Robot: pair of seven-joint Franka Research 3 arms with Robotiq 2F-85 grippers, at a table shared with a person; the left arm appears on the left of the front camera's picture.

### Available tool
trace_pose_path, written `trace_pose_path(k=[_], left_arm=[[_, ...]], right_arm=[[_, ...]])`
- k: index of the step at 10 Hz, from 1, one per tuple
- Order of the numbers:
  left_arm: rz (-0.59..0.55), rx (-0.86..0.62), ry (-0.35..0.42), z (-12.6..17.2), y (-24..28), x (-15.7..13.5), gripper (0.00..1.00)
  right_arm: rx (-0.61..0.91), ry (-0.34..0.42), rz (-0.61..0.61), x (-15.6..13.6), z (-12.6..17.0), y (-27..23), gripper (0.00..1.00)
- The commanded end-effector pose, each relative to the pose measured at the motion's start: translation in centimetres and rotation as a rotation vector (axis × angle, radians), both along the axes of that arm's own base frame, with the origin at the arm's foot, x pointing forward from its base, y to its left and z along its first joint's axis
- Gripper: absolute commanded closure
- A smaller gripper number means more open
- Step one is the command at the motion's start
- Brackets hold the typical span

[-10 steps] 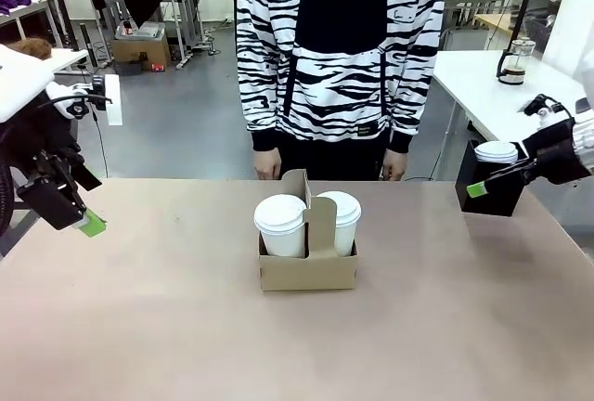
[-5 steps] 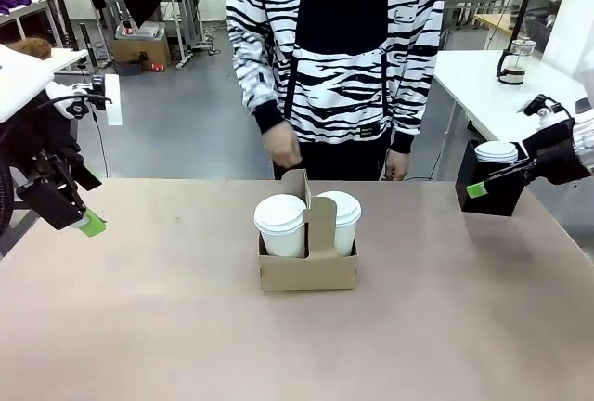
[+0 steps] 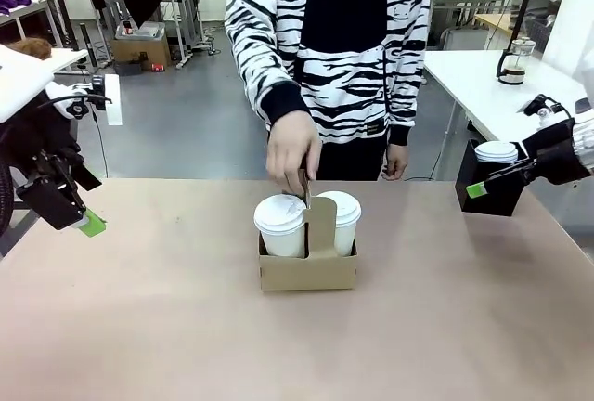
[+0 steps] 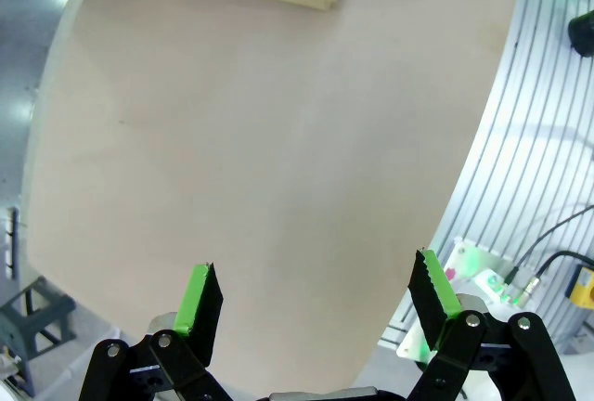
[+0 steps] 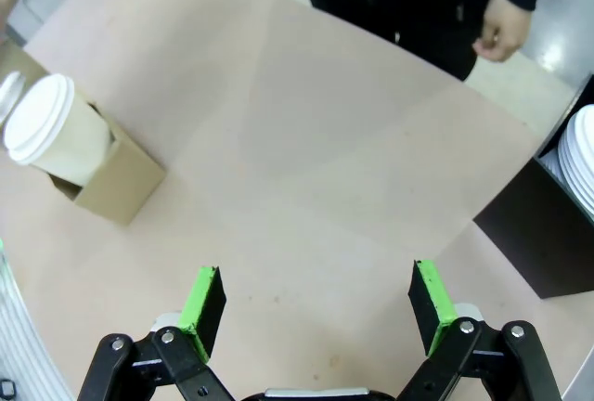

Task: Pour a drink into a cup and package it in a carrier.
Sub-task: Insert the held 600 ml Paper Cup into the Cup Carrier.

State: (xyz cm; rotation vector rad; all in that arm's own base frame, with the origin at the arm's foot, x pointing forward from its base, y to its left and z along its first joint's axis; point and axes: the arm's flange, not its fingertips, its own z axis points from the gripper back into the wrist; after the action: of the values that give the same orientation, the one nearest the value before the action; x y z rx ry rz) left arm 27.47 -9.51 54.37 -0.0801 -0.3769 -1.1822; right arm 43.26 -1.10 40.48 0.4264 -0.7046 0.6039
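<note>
The counter (image 3: 139,327) is a matte, pinkish-beige sheet, smooth and bare around its middle. Behind it lies a workshop with a grey floor and white side tables; on the one at 2 o'clock in the front view stands a glass carafe (image 3: 516,60) with a dark band, its contents too small to make out.

At the counter's centre sits the carrier (image 3: 307,269) — plain brown cardboard, low and boxy, with a tall flat handle tab rising between two slots. Each slot holds a cream paper cup, the left cup (image 3: 280,226) and the right cup (image 3: 341,222), both capped with round white plastic lids. A person in a black-and-white zebra-striped hoodie stands at the far side, one hand (image 3: 292,152) down on the top of the handle tab, the other hand (image 3: 396,161) hanging by the counter's edge. At 3 o'clock a black open-topped box (image 3: 492,192) carries a stack of white lids (image 3: 497,151).

The left claw (image 4: 316,303) hangs wide open and empty over the counter's left edge; in its wrist view the carrier lies far off at 12 o'clock. The right claw (image 5: 316,303) is likewise spread wide, gripping nothing — the carrier sits well apart at 10 o'clock in its wrist view.
</note>
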Motion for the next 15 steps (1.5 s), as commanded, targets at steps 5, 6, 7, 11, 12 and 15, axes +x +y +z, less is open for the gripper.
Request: trace_pose_path(k=[5,6,7,11,12,15], left_arm=[[-0.006,0.005,0.002,-0.10,0.10,-0.01,0.00],[-0.006,0.005,0.002,-0.10,0.10,-0.01,0.00],[-0.006,0.005,0.002,-0.10,0.10,-0.01,0.00],[-0.006,0.005,0.002,-0.10,0.10,-0.01,0.00],[-0.006,0.005,0.002,-0.10,0.10,-0.01,0.00],[-0.006,0.005,0.002,-0.10,0.10,-0.01,0.00]], right_arm=[[-0.001,-0.007,0.019,0.39,0.11,-0.14,0.00],[-0.001,-0.007,0.019,0.39,0.11,-0.14,0.00],[-0.001,-0.007,0.019,0.39,0.11,-0.14,0.00],[-0.001,-0.007,0.019,0.39,0.11,-0.14,0.00],[-0.001,-0.007,0.019,0.39,0.11,-0.14,0.00],[-0.001,-0.007,0.019,0.39,0.11,-0.14,0.00]])
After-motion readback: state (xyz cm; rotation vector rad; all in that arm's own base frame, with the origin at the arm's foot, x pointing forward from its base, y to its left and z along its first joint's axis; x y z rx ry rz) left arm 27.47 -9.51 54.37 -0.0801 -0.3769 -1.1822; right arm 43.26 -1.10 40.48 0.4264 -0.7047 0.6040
